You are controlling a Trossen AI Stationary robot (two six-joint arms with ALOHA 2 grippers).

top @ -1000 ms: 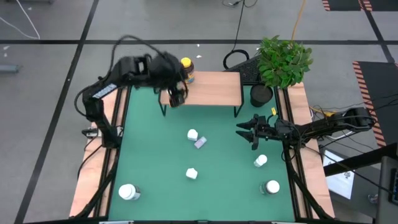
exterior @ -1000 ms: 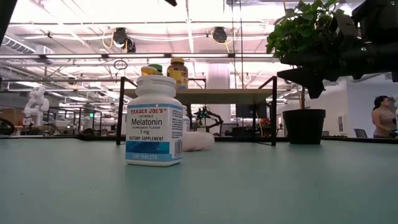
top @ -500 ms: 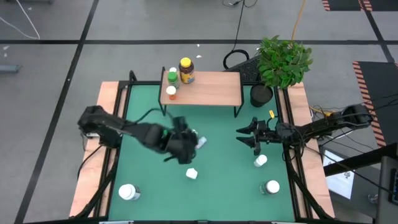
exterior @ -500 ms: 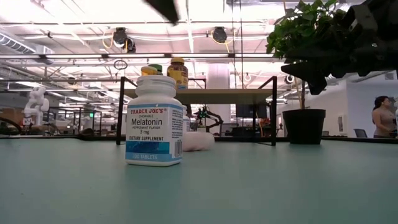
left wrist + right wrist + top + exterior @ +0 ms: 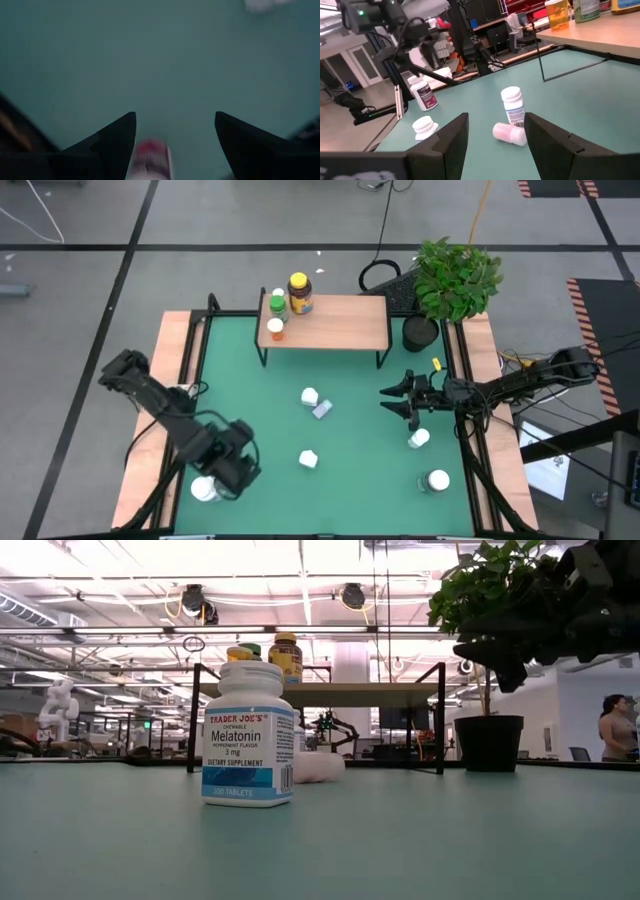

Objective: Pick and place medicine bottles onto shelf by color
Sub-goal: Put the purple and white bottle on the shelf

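My left gripper (image 5: pixel 228 478) is open over the mat's near left corner, beside a white bottle (image 5: pixel 205 488). In the left wrist view that bottle (image 5: pixel 150 160) shows low between the open fingers (image 5: pixel 175 116), apart from them. My right gripper (image 5: pixel 388 398) hovers open and empty over the mat's right side. The shelf (image 5: pixel 335 322) at the far edge carries a green bottle (image 5: pixel 277 304), an orange-red one (image 5: pixel 275 328) and an amber yellow-lidded one (image 5: pixel 298 292). On the mat stand white bottles (image 5: pixel 309 396) (image 5: pixel 308 459) (image 5: pixel 418 439) (image 5: pixel 437 480), and a lilac one (image 5: pixel 322 410) lies on its side.
A potted plant (image 5: pixel 452 280) in a black pot (image 5: pixel 421 332) stands at the shelf's right end. Wooden side boards (image 5: pixel 140 470) flank the green mat (image 5: pixel 340 500). The low view shows a labelled white bottle (image 5: pixel 248 735) in front of the shelf (image 5: pixel 320 692). A person (image 5: pixel 612 730) sits far behind.
My left gripper has swung from the shelf's left end across the middle of the mat to the near left corner, above the white bottle there. The green and orange-red bottles on the shelf, hidden by the arm before, now show. My right gripper has hardly moved.
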